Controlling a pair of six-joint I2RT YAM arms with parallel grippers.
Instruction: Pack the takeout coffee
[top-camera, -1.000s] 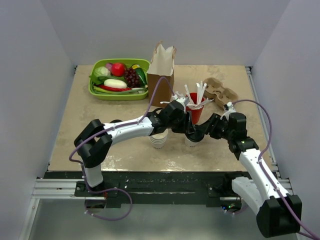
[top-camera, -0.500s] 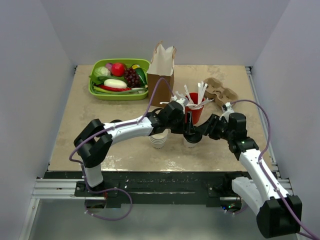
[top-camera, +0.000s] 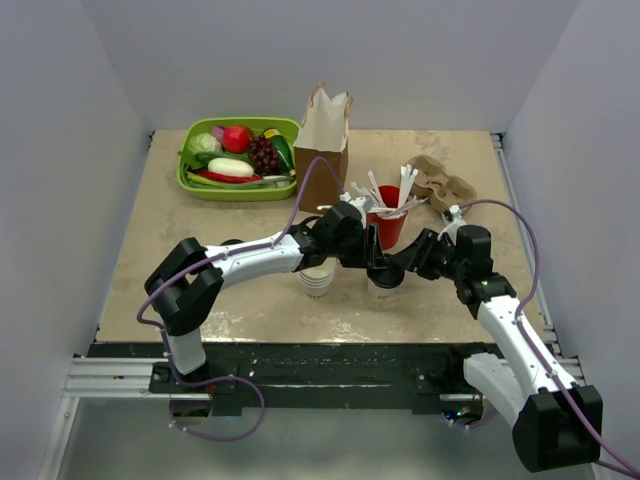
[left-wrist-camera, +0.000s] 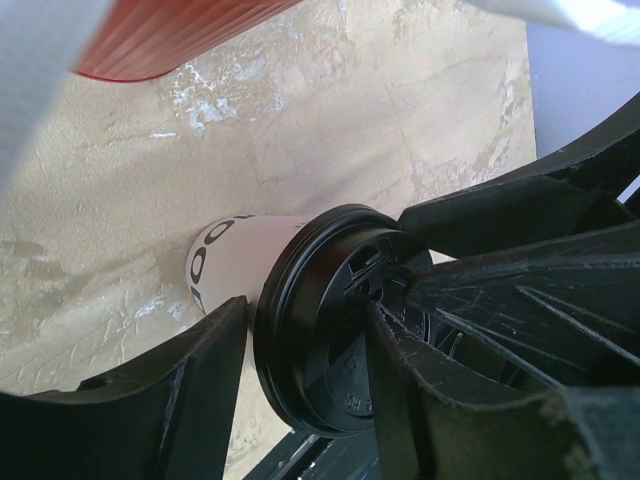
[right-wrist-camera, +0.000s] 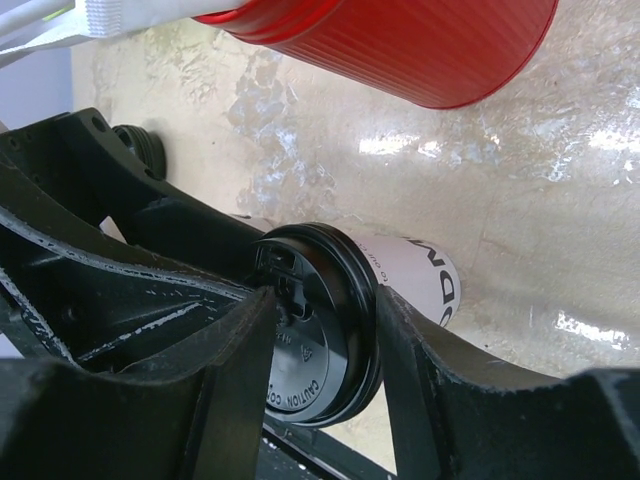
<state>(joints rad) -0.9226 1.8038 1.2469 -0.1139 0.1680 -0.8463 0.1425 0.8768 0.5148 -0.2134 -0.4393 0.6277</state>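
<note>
Left hand (top-camera: 375, 262) shifted slightly; takeout coffee (top-camera: 385, 284) stands upright (lid (left-wrist-camera: 325, 340) up).

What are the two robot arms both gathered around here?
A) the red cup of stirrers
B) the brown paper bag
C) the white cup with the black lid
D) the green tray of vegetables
C: each wrist view shows the white cup with the black lid between that arm's jaws; the red cup stands apart from it.

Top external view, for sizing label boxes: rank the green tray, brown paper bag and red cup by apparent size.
Largest to smallest:
green tray
brown paper bag
red cup
</note>
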